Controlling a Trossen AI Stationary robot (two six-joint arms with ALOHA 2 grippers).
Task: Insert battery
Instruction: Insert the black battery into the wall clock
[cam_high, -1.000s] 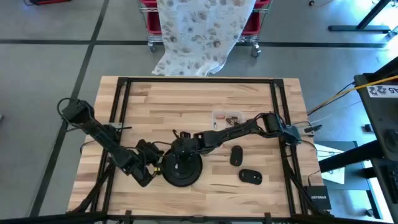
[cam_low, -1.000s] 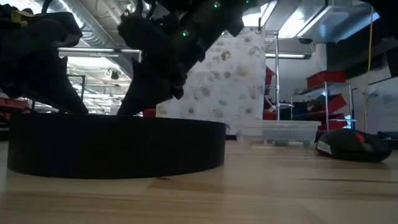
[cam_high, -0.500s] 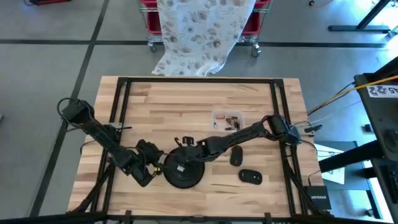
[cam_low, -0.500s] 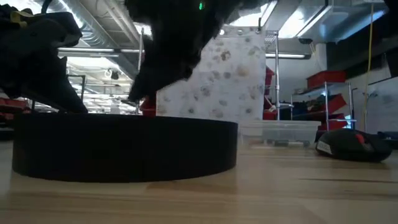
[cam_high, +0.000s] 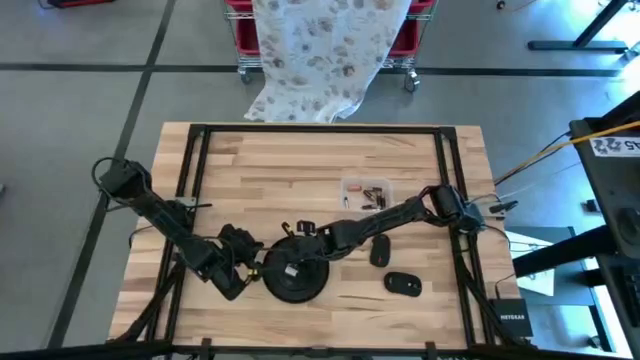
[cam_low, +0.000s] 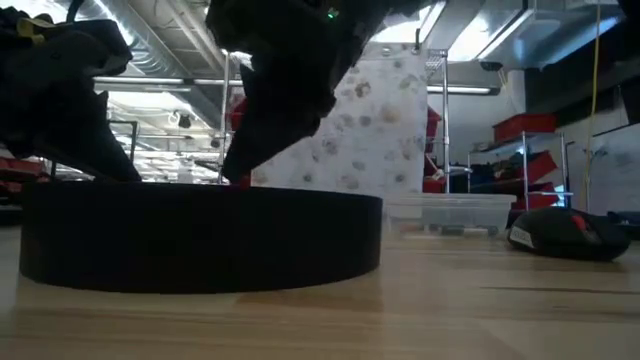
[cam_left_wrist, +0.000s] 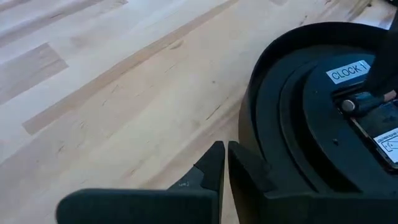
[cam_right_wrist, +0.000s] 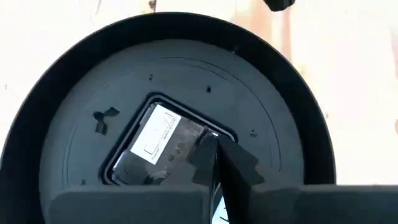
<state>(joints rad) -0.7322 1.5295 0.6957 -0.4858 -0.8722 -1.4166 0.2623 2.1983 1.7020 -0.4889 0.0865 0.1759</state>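
The surface (cam_high: 400, 160) is a pale wood butcher-block top in a dark frame, standing on a grey floor (cam_high: 80, 90) marked with dark lines. Beyond its far edge a red cart (cam_high: 410, 35) is draped with a patterned cloth (cam_high: 320, 50). The low view looks into a workshop with ceiling lights, shelving and red bins.

On the surface a black round clock (cam_high: 293, 272) lies face down, near the front edge. A clear box (cam_high: 366, 191) with small parts sits further back, and two dark mice (cam_high: 380, 250) (cam_high: 403, 284) lie to the right of the clock.

In the low view the clock's rim fills the foreground and hides what happens on its back; both arms show only as dark shapes above it. No battery can be made out clearly; in the right wrist view the compartment (cam_right_wrist: 155, 149) with its white label is partly covered by the fingers.

The right pincer (cam_high: 300, 250) is over the clock's back, its fingers closed together with the tips at the compartment's edge; whether they hold anything cannot be told. The left pincer (cam_high: 245, 270) is just beside the clock's left rim, its fingers nearly together, the tips touching or close to the rim, gripping nothing that can be seen.
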